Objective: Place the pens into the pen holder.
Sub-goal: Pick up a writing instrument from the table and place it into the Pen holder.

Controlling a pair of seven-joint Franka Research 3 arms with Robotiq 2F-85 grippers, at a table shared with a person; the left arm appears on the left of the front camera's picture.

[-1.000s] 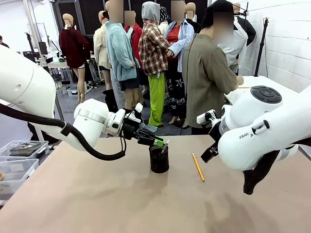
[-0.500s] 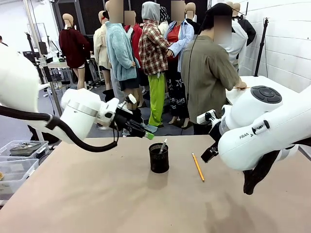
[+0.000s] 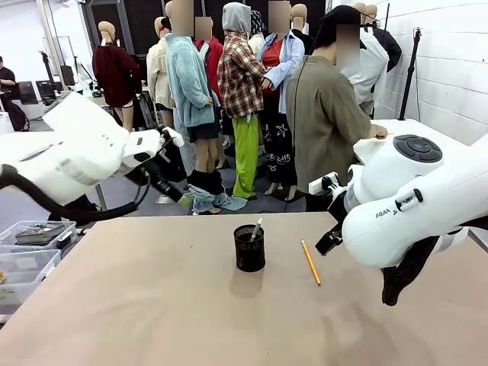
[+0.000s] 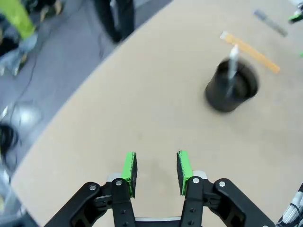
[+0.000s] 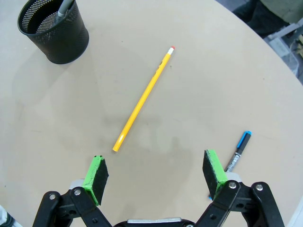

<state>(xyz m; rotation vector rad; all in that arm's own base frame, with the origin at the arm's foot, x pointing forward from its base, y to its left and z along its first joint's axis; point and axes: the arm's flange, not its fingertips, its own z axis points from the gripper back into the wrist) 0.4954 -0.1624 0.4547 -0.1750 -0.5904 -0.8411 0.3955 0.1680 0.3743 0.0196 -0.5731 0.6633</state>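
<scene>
A white-silver pen leans in the pen holder on the worktop. The yellow pencil and a blue pen lie to its right, under the right pincer, spread wide, probably for the next pick. The left pincer hangs far left, apart, empty

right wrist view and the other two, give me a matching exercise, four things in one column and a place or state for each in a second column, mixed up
Column one:
1. yellow pencil
2. silver pen
3. blue pen
4. left pincer

Column two:
a. standing in the black mesh pen holder
b. open and empty, above the table
c. lying flat, close beside the right pincer
d. lying flat, between the holder and the blue pen

Pairs: 1-d, 2-a, 3-c, 4-b
</scene>
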